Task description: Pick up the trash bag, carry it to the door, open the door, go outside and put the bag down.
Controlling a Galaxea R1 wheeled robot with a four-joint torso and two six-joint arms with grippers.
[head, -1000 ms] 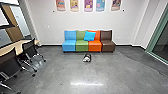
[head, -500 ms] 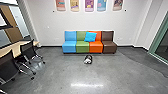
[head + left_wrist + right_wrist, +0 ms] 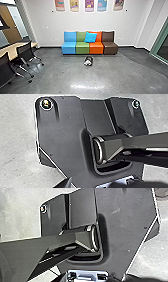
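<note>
Claws, L and R: can't tell how far open either is or if it has hold of anything; wrist cams give mostly robot's own plate and arm. Next out, ahead on the grey floor (image 3: 60, 72): a small black-and-white bundle (image 3: 88, 61), prob. the trash bag, resting on the concrete approx. midway across, nothing propping it. Judging by that, it's set out in the open for an easy approach, w/ floor around it for base and arms. Too small to tell where a grip would go; soft, I'd guess, so it may sag or slip if pinched shallow.

Just behind: row of coloured seats (image 3: 82, 48) backed up nr. the wall (image 3: 45, 22), presumably to leave the walkway free. Blue cushion (image 3: 90, 37) leans tilted on the backrests, green/orange join, which hold it up. Chairs (image 3: 25, 51) at the bench (image 3: 12, 49), L side, prob. for sitting work. Far R, green-framed glass (image 3: 156, 47); can't tell if it's the door. Job's at the approach stage, IMO; pickup not yet done.
</note>
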